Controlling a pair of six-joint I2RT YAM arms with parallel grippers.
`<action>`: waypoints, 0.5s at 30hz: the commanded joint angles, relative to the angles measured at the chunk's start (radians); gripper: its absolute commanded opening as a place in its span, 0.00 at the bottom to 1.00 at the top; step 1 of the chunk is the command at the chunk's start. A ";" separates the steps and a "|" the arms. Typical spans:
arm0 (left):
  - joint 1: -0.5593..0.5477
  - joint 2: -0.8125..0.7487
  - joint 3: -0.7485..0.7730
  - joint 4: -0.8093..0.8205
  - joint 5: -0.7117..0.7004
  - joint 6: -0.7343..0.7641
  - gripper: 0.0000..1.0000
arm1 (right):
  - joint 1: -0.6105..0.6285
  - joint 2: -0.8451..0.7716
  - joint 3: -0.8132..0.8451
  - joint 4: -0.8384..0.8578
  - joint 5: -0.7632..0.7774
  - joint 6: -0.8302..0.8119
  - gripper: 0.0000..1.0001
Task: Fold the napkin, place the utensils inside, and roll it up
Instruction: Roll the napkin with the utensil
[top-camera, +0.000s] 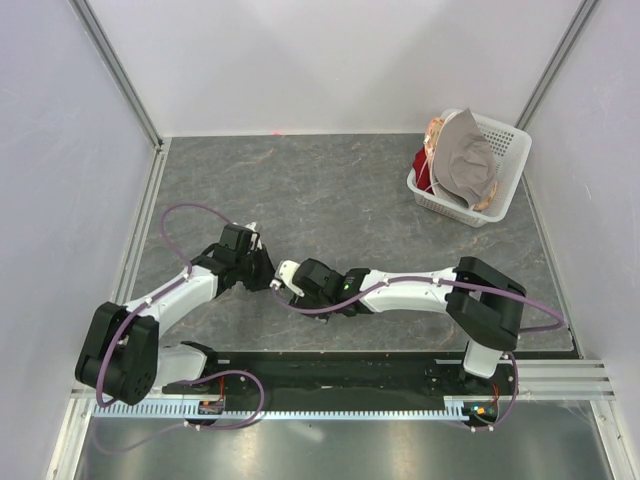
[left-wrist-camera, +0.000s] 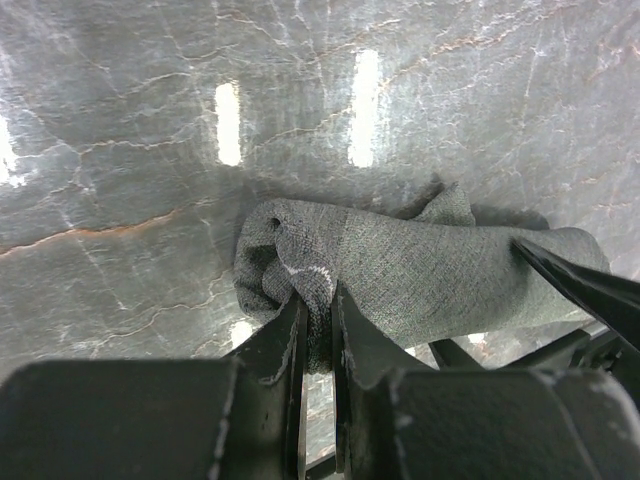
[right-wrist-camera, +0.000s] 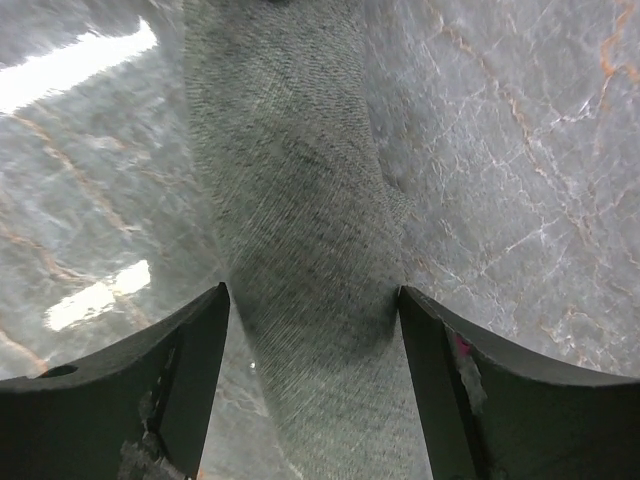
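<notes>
The napkin (left-wrist-camera: 420, 265) is a dark grey-green roll lying on the marbled table, its coiled end with the light hem facing the left wrist camera. My left gripper (left-wrist-camera: 318, 295) is shut on the cloth at that end. My right gripper (right-wrist-camera: 312, 295) straddles the roll (right-wrist-camera: 300, 200) farther along, its fingers still open and closing on its sides. Both of its fingers (left-wrist-camera: 580, 285) show in the left wrist view. In the top view the two grippers, left (top-camera: 262, 268) and right (top-camera: 283, 275), meet at the table's near middle and cover the roll. The spoon is not in view.
A white basket (top-camera: 505, 150) stands at the back right, holding a paler grey-beige cloth (top-camera: 465, 160) and some red and orange items. Grey walls close the left, back and right of the table. The arm bases sit on the black rail (top-camera: 330, 375) along the near edge.
</notes>
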 joint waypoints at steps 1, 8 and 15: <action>0.001 0.016 0.042 -0.004 0.049 0.031 0.02 | -0.053 0.015 0.007 0.023 -0.067 -0.014 0.75; 0.001 0.020 0.053 0.025 0.098 0.066 0.16 | -0.188 0.048 0.021 -0.019 -0.421 -0.002 0.61; 0.003 -0.039 0.042 0.005 0.023 0.053 0.66 | -0.308 0.148 0.069 -0.138 -0.754 0.022 0.50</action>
